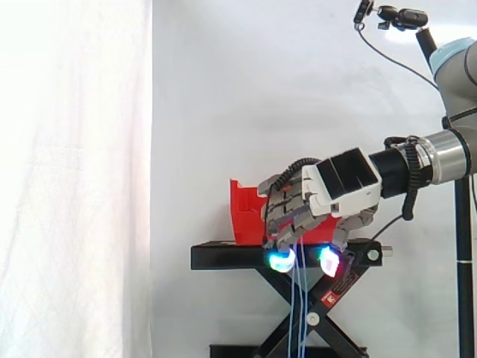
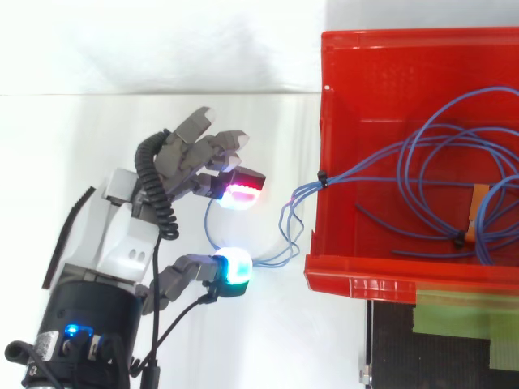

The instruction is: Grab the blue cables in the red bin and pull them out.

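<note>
We find the hand [image 2: 122, 235] open beside thin blue cables [image 2: 336, 173]; a few loops hang outside the red plastic bin [image 2: 405, 275], most lie inside.

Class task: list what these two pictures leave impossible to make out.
Side view: inside of the red bin, hidden by its wall and the hand.
Side view: lower ends of the blue cables, cut off by the bottom edge.
Top view: the bin's right side, cut off by the right edge.

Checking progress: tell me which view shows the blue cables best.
Top view: the blue cables coil in the red bin and loop over its wall toward the hand. Side view: strands hanging below the hand.
</note>
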